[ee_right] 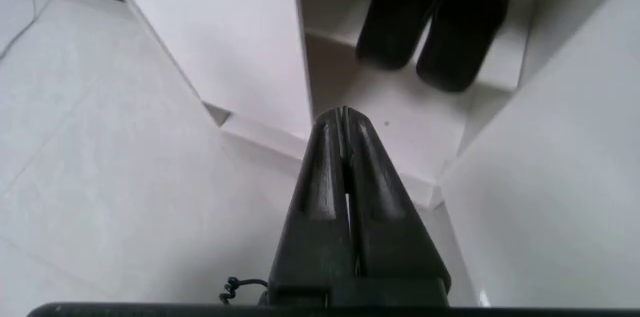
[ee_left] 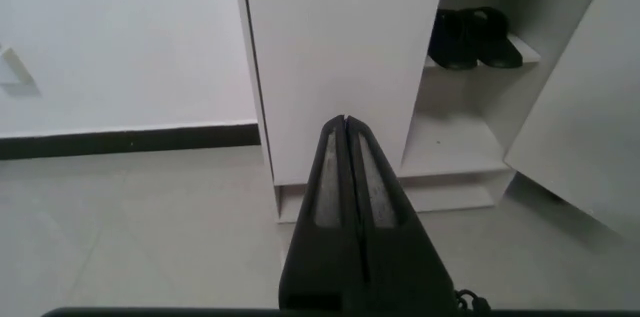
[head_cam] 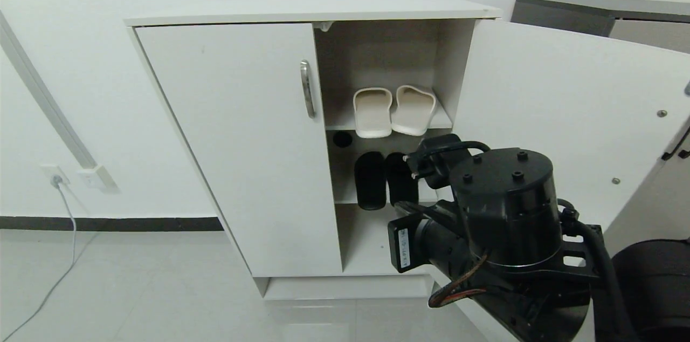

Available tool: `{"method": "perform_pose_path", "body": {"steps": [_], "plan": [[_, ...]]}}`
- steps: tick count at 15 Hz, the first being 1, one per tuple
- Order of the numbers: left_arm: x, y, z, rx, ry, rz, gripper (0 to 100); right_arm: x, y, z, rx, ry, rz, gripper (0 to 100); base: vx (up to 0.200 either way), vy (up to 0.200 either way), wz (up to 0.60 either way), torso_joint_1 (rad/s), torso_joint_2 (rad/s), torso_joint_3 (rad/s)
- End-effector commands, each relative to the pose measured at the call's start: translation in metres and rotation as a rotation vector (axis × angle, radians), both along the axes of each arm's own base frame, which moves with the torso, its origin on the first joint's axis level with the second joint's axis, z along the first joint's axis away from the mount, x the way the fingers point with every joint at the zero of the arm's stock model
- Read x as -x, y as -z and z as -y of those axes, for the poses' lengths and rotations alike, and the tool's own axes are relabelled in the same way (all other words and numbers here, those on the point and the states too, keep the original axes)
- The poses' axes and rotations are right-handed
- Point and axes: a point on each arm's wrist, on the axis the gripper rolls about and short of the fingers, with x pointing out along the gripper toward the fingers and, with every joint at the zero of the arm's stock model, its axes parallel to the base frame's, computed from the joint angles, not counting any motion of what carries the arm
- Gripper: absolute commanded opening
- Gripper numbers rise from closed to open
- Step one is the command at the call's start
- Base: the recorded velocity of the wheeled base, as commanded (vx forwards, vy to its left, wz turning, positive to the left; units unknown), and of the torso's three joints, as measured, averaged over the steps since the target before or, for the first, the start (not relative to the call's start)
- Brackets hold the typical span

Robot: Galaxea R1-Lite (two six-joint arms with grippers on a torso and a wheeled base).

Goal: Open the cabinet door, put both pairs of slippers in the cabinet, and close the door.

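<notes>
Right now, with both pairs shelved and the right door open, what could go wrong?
1. The white slippers and black slippers overhang the shelf edges; the closing door might catch them.
2. The right gripper hangs before the opening, probably inside the door's swing, so the door could strike that arm.

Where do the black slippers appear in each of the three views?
Head view: black slippers on the middle shelf, under the white slippers.
Left wrist view: black slippers on that shelf, far beyond the shut left gripper.
Right wrist view: black slippers on that shelf, just beyond the shut right gripper.
Shared landmark: the closed door beside them.
</notes>
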Motion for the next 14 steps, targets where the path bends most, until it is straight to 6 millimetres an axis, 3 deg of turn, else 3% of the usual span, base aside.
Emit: {"method": "perform_pose_path", "body": {"steps": [1,4,14], "plan": [[0.000,0.000,0.000,0.000,0.000,-0.003,0,-0.001,0.002,0.000,0.001,0.003,-0.001,0,-0.200,0.000,0.00,0.002,0.01,0.002],[0.000,0.000,0.000,0.000,0.000,-0.001,0,-0.007,0.004,0.003,0.008,0.022,-0.003,0,-0.200,0.000,0.00,0.002,0.00,0.005],[0.000,0.000,0.000,0.002,0.000,-0.001,0,-0.013,0.015,0.006,0.025,0.026,0.039,0,0.000,0.000,0.00,0.000,0.00,0.000]]}}
